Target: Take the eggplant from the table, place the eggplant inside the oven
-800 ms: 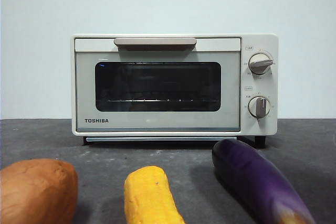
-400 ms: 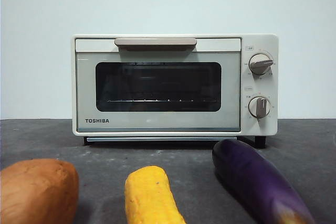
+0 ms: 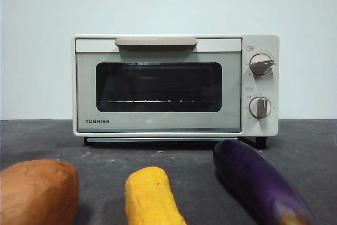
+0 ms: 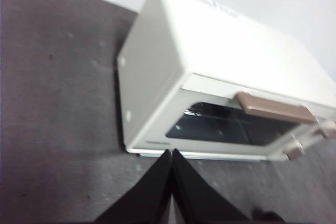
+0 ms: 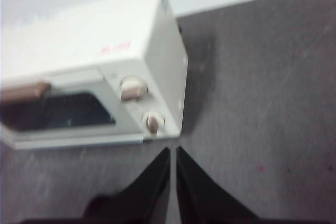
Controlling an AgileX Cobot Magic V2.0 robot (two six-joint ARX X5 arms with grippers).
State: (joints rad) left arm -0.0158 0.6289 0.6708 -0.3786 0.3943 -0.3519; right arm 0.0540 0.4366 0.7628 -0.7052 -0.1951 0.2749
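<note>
Toward the table's (image 3: 310, 140) front right lies the long glossy purple eggplant (image 3: 258, 183), untouched, exactly where we saw it a second ago. Cream-white Toshiba toaster oven (image 3: 174, 85) at the back edge, glass door unchanged, shut. Left gripper (image 4: 171, 153) and right gripper (image 5: 173, 150) hover aloft, jaws together, empty. We judge nothing begun; door needs opening.

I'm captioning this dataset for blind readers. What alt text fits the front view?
A cream-white Toshiba toaster oven with its dark glass door shut stands on a dark grey table before a white wall. In the foreground lie an orange-brown sweet potato, a yellow corn cob and a purple eggplant; no robot hand is in view.
</note>
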